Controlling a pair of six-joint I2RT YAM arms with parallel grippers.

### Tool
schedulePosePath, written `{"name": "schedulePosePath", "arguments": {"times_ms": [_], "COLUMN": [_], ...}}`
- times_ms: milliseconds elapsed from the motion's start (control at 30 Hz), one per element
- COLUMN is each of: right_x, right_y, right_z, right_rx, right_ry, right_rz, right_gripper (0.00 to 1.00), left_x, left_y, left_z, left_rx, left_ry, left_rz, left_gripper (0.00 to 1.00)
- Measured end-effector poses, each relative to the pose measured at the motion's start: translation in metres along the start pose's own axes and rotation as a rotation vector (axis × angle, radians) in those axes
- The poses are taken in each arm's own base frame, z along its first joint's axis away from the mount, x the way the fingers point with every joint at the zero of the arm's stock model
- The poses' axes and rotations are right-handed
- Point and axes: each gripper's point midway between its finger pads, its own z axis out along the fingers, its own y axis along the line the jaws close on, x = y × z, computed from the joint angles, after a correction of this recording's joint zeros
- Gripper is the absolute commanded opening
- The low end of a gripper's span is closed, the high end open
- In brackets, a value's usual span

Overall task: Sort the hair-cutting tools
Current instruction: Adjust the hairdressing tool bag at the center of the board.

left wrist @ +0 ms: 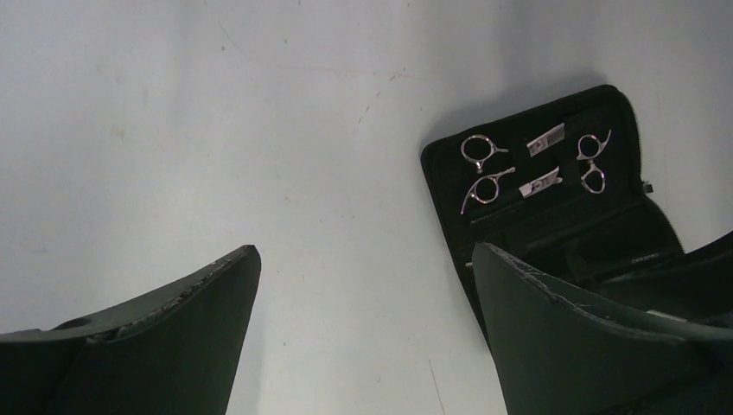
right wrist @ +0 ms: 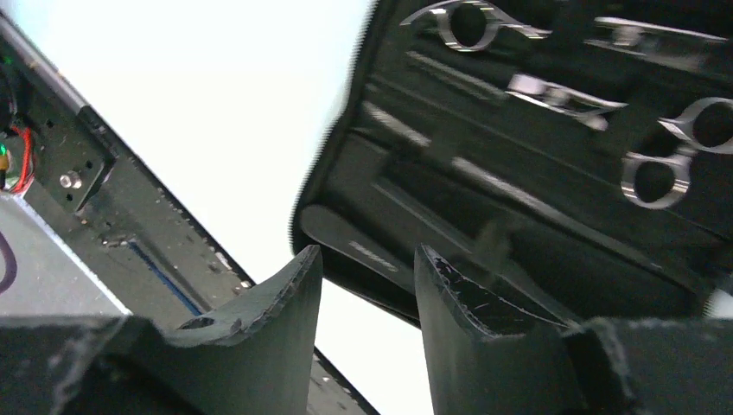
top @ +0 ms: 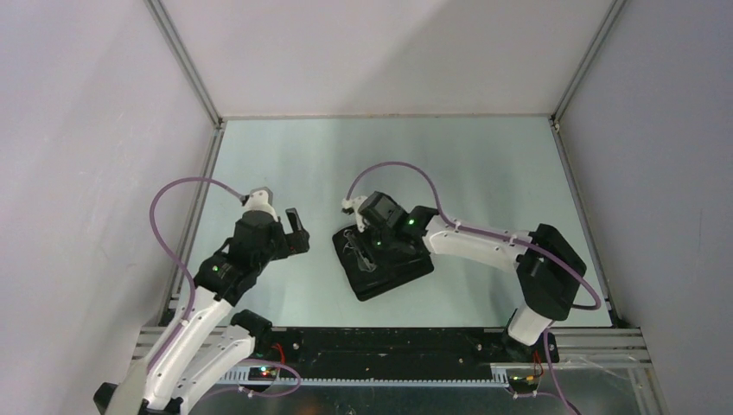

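My left pincer hangs wide apart over the bench, the open zip case off to its right. Two silver scissors lie tucked inside it, just ahead of my right pincer (fingers slightly apart, holding nothing), so the right arm is nearer.

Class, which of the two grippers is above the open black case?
The right gripper. It hangs over the case, whereas the left gripper is off to one side, with only the table beneath it.
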Motion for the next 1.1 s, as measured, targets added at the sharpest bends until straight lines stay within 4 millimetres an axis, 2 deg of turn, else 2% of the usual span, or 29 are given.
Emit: {"name": "schedulePosePath", "arguments": {"times_ms": [67, 133, 333, 367, 500, 600, 667, 867, 933, 1033, 1100], "right_x": [-0.007, -0.017, -0.052, -0.056, -0.082, -0.094, -0.092, -0.067, -0.058, -0.047, -0.043], "right_y": [-0.014, -0.037, -0.126, -0.135, -0.167, -0.187, -0.195, -0.209, -0.211, -0.214, -0.217], "right_z": [-0.009, -0.02, -0.047, -0.049, -0.047, -0.034, -0.021, 0.016, 0.025, 0.034, 0.037], "right_rx": [0.009, 0.023, 0.12, 0.131, 0.168, 0.186, 0.188, 0.173, 0.166, 0.171, 0.183], "right_ry": [-0.014, -0.041, -0.161, -0.168, -0.19, -0.167, -0.133, 0.009, 0.045, 0.081, 0.094], "right_rz": [0.007, 0.035, 0.082, 0.075, 0.035, 0.008, -0.005, -0.01, -0.004, 0.011, 0.025], "right_gripper": [0.53, 0.54, 0.51, 0.5, 0.48, 0.47, 0.45, 0.4, 0.35, 0.19, 0.13], "left_x": [0.007, 0.014, 0.019, 0.02, 0.024, 0.027, 0.029, 0.029, 0.03, 0.032, 0.033], "left_y": [0.001, 0.001, -0.001, -0.002, -0.002, -0.002, -0.002, -0.002, -0.001, 0.0, 0.0], "left_z": [0.002, 0.004, 0.004, 0.004, 0.006, 0.007, 0.007, 0.008, 0.008, 0.009, 0.01], "left_rx": [-0.001, 0.002, 0.013, 0.015, 0.014, 0.018, 0.018, 0.017, 0.015, 0.01, 0.008], "left_ry": [0.02, 0.043, 0.065, 0.067, 0.088, 0.107, 0.117, 0.128, 0.132, 0.142, 0.15], "left_rz": [-0.013, -0.022, -0.027, -0.026, -0.013, -0.001, 0.009, 0.033, 0.039, 0.045, 0.052], "left_gripper": [1.0, 1.0, 1.0, 1.0, 1.0, 1.0, 1.0, 1.0, 1.0, 1.0, 1.0]}}
